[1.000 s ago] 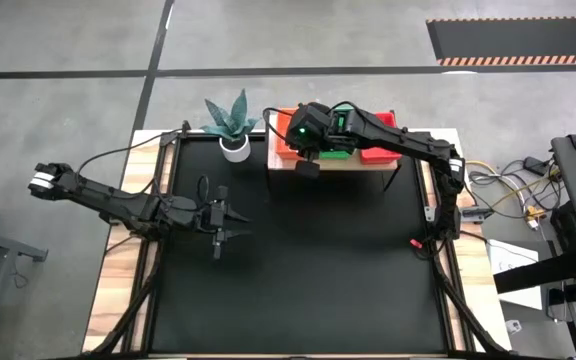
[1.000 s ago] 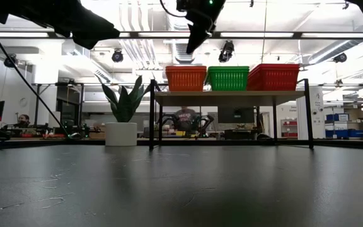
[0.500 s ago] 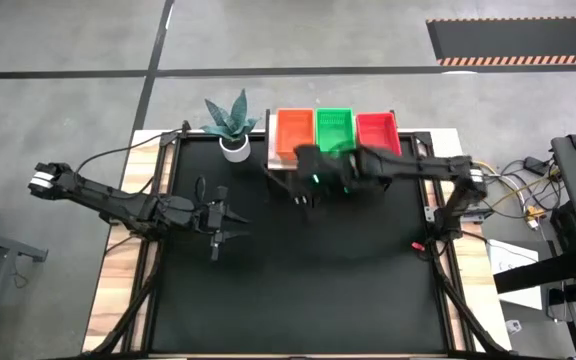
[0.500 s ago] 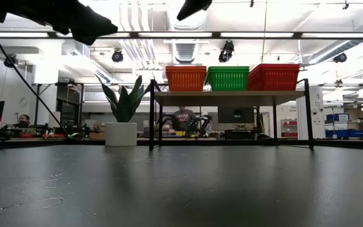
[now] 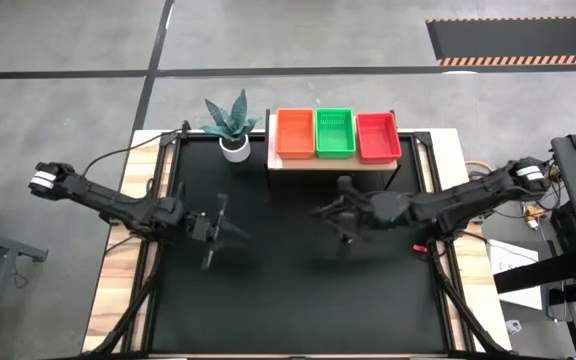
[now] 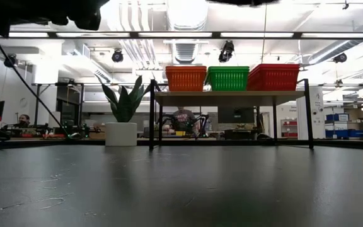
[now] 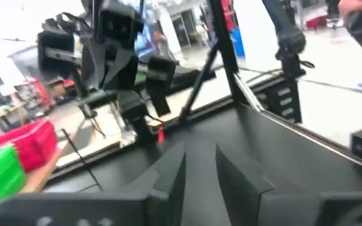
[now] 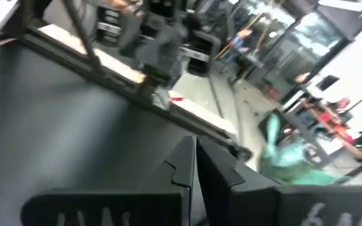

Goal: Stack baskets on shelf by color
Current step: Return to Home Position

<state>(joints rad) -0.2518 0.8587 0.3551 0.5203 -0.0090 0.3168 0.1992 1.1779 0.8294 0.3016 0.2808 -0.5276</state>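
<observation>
Three stacks of baskets stand side by side on the pale-wood shelf [image 5: 333, 163] at the table's far edge: orange [image 5: 295, 133], green [image 5: 335, 133] and red [image 5: 377, 136]. In the low view they rest by their bottoms on the shelf board [image 6: 229, 98]. My left gripper [image 5: 240, 231] hangs over the mat's left half, its fingers slightly apart [image 7: 200, 157] and empty. My right gripper [image 5: 318, 211] hangs over the mat's middle, near side of the shelf, its fingers shut [image 8: 195, 147] and empty.
A potted plant [image 5: 230, 125] stands at the far edge, left of the shelf. The black mat [image 5: 288, 290] spreads between the grippers and the near edge. The shelf's black legs [image 6: 151, 116] stand on the mat.
My right gripper has drawn back from above the orange stack on the shelf toward the table's near edge, out over the mat's middle, as its arm swung toward the right. The three stacks stay in place. My left gripper has shifted a little toward the near edge.
</observation>
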